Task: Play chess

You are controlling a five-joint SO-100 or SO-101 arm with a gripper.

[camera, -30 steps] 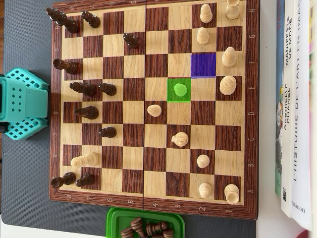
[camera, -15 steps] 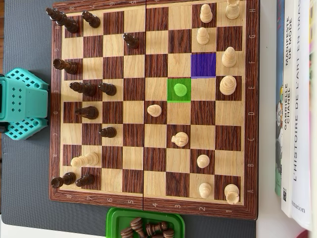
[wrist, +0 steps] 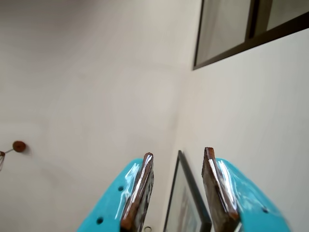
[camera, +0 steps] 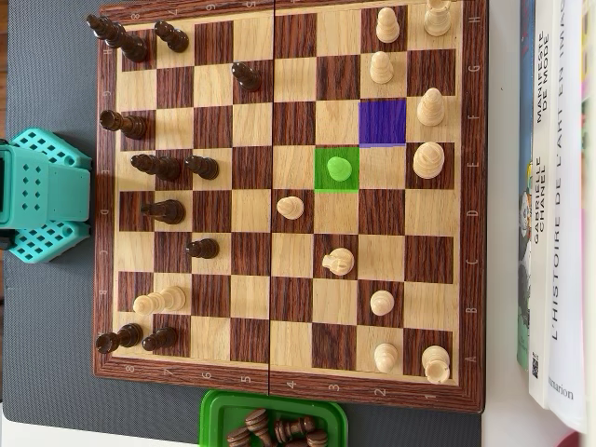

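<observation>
Nothing on the chessboard (camera: 279, 28) has shifted across the last second: in the overhead view every piece sits where it sat, so no move has begun. 1 pawn tinted green (camera: 339, 169) stands on a green-marked square, and a purple-marked square (camera: 383, 122) lies diagonally up and right of it, probably the destination. The arm (camera: 42, 196) rests off the board's left edge. In the wrist view the gripper (wrist: 176, 191) points at a wall and a picture frame (wrist: 186, 203), fingers apart with nothing between them. A green tray (camera: 216, 410) below the board holds captured dark pieces.
</observation>
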